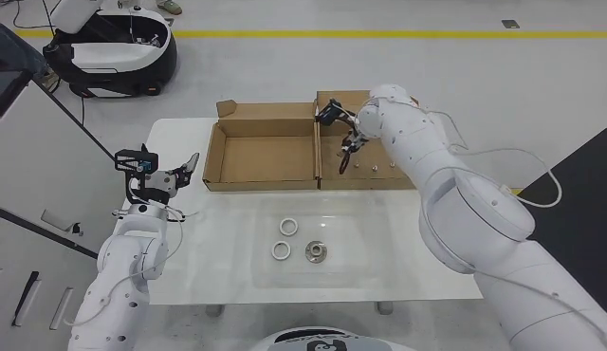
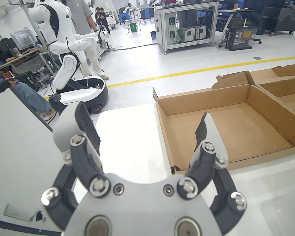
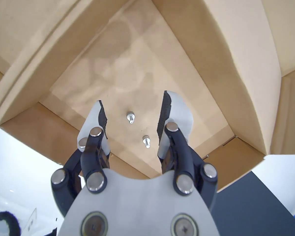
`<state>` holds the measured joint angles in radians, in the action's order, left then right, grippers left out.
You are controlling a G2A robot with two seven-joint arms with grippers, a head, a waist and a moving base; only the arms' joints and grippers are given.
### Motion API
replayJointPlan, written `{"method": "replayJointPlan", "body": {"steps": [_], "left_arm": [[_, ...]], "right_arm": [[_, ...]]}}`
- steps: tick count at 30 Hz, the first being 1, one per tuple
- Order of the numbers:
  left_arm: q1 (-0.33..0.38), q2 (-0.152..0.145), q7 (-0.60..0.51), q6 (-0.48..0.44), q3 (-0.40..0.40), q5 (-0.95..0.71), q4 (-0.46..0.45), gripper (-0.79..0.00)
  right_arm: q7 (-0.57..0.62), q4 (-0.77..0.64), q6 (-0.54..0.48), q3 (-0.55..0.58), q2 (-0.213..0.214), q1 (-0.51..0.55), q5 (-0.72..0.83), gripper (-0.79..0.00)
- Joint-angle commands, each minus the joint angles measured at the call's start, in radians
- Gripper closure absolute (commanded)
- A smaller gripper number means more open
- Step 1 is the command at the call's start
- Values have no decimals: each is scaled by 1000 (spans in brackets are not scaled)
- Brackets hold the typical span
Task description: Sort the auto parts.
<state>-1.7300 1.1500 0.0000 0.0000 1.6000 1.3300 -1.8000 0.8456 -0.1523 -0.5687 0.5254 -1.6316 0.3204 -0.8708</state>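
Note:
Two open cardboard boxes stand side by side at the back of the white table, the left box (image 1: pixel 261 152) bare inside and the right box (image 1: pixel 379 175) holding three small silver bolts (image 3: pixel 130 117) (image 3: pixel 146 140) on its floor. My right gripper (image 3: pixel 134 104) hangs open just above those bolts, inside the right box (image 3: pixel 142 57); in the top view it is the right gripper (image 1: pixel 345 159). Two white rings (image 1: pixel 287 226) (image 1: pixel 282 250) and a metal flanged part (image 1: pixel 315 250) lie on the table in front of the boxes. My left gripper (image 2: pixel 145 126) is open and holds nothing, left of the left box (image 2: pixel 226 124); it appears in the top view as the left gripper (image 1: pixel 180 174).
The table's left edge (image 1: pixel 156 133) is close to my left arm. Another white robot on a dark wheeled base (image 1: pixel 114 47) stands on the floor behind the table's left corner. A dark floor mat (image 1: pixel 579 180) lies to the right.

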Motion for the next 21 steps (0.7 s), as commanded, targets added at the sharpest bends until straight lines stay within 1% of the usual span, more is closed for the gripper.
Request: {"method": "replayJointPlan", "body": {"steps": [1, 6, 14, 17, 19, 21], "left_arm": [[0, 0, 0, 0, 0, 0, 0, -785], [0, 0, 0, 0, 0, 0, 0, -785], [0, 0, 0, 0, 0, 0, 0, -785], [0, 0, 0, 0, 0, 0, 0, -785], [0, 0, 0, 0, 0, 0, 0, -785], [0, 0, 0, 0, 0, 0, 0, -785]], "right_arm": [[-23, -1, -11, 3, 5, -6, 0, -785], [-101, 8, -81, 36, 27, -29, 49, -785], [-162, 31, -232, 98, 69, -67, 156, -785], [-169, 41, -304, 130, 85, -78, 218, -785], [-152, 52, -315, 144, 91, -67, 250, -785], [-142, 43, -385, 172, 102, -75, 308, -785]]}}
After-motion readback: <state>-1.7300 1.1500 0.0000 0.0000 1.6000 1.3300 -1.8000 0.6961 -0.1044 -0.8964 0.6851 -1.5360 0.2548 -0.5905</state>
